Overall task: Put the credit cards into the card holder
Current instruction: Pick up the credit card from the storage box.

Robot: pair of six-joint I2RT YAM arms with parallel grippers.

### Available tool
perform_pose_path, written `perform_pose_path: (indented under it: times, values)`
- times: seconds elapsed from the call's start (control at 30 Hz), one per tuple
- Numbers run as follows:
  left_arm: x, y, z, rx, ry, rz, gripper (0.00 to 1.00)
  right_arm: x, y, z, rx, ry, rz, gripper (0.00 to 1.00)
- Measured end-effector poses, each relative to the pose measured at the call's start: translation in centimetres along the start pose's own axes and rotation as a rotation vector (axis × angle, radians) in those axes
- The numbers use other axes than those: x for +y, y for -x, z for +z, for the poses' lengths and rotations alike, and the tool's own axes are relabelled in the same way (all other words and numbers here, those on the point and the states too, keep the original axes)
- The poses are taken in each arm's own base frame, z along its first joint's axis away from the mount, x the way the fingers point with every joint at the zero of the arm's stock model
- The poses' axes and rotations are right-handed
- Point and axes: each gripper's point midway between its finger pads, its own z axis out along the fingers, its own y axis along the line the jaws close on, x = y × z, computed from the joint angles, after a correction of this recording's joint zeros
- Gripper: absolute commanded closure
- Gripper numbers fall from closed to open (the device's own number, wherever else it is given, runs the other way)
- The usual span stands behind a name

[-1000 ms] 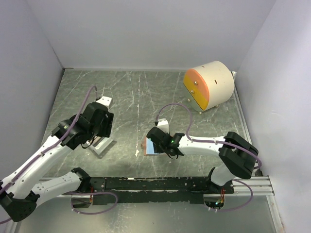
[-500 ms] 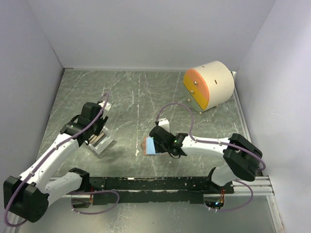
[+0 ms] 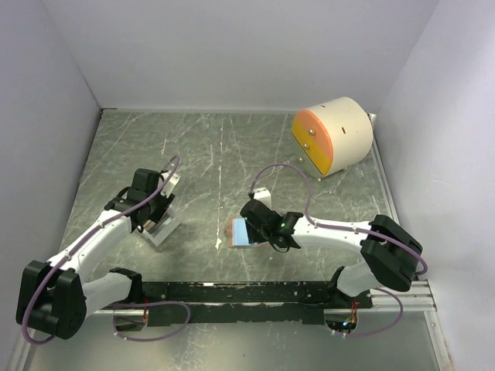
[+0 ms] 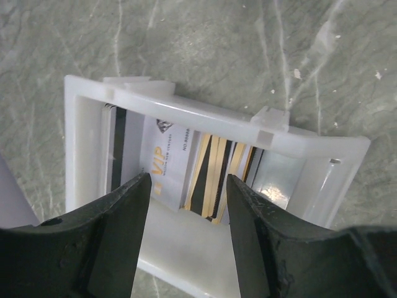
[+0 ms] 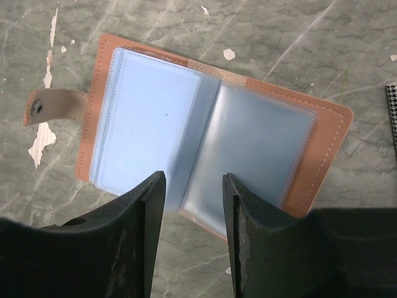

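Salmon leather, opened flat: the card holder (image 5: 329,146) lies near the table's middle with its clear sleeves up and its snap strap (image 5: 57,104) off to one side. My right gripper (image 5: 193,180) hovers just above it, fingers spread and holding nothing, and has barely shifted over the last second.

The change is on the left. In that second the left arm has swung in and lowered, so the left gripper (image 4: 186,184) now sits directly over the white tray (image 4: 186,109). Its fingers are parted on either side of the credit cards (image 4: 214,171), which stand on edge inside. No card is pinched yet.

I read this as the approach to a pick being finished, with the closing still to come.

The holder's left sleeve looks light blue. I cannot tell whether that is a card already seated or only tinted plastic.

Legible writing: "VIP" in gold on the white card (image 4: 166,162) at the front of the stack, under a small diamond emblem. The finer print beside it is too small to read. The holder shows no brand.
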Motion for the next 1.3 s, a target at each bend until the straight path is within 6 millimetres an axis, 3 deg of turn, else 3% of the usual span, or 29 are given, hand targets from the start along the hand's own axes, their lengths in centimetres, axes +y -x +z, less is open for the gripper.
perform_pose_path:
  times: [0.87,1.07,1.3]
  values:
    - [-4.5,2.5,1.7,-0.117,-0.238,0.002,0.44,-0.4,0.5,-0.8,-0.014,-0.003,0.009,0.58]
    - [-5.0,3.1,1.8,-0.135,-0.255,0.010,0.40,-0.3,0.5,-0.8,-0.014,-0.003,0.013,0.58]
    - [-4.0,2.4,2.1,-0.104,-0.190,0.045,0.31,-0.4,0.4,-0.8,-0.012,-0.005,0.011,0.58]
